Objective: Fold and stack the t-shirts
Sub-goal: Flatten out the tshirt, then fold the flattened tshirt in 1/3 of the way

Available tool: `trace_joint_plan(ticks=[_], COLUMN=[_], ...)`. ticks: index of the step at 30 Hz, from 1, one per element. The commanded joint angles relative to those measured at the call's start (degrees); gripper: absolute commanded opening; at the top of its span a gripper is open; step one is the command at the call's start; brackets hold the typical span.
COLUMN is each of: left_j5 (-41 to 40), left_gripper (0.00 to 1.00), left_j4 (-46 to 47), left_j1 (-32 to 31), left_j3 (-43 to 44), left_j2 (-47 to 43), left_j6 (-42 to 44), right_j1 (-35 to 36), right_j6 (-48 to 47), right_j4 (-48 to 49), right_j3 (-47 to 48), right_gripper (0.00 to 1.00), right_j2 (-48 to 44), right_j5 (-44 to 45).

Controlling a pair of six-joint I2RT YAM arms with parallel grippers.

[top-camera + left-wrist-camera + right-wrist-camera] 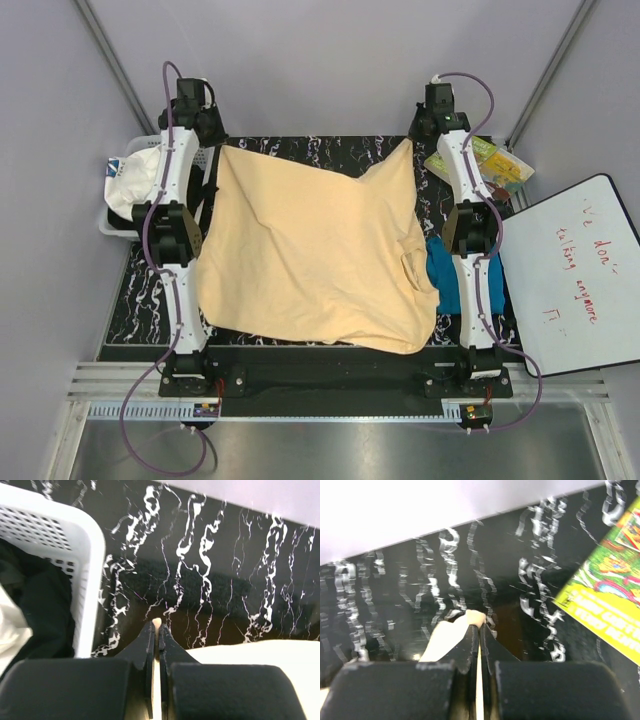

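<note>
Reaching far: left gripper [159,630], right gripper [480,630], each clamped on a corner of pale peach-yellow cloth t-shirt [300,250]; white perforated basket [75,545] holds black and white cloth [45,610].

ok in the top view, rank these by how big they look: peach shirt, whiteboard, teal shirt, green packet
1. peach shirt, clearly largest
2. whiteboard, cut off at the frame edge
3. teal shirt and green packet: both partly hidden, and the visible parts look alike, so unranked

The peach-yellow t-shirt [300,250] is soft matt cloth, the basket [85,555] perforated white plastic, the marbled table [330,155] smooth.
</note>
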Motion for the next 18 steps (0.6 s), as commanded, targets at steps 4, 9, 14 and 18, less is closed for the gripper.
trace_joint_plan(ticks=[4,9,14,18], left_j5=[-5.4,-4.2,-2.1,-1.2], left_gripper=[0.0,0.0,0.0,0.0], left_j4=[5.8,5.2,3.2,1.7], left_j1=[2.1,2.3,2.3,2.3], left_j3=[-3.9,-10.4,-15.7,-20.6], left_j2=[-10.1,-12.3,-16.1,-20.8], left_j6=[-0.1,0.3,0.7,0.9], right_j1=[0.5,0.5,0.6,0.7], right_j6=[1.6,3.0,2.9,2.6], right_j4=[9.5,10.3,8.7,6.5], right_j3=[1.3,-2.5,-12.9,-19.2], right_gripper=[0.0,0.0,0.0,0.0], right_j2=[-7.5,-9.1,-16.3,-23.0], right_j5=[-5.5,-8.9,-11.3,-13.0])
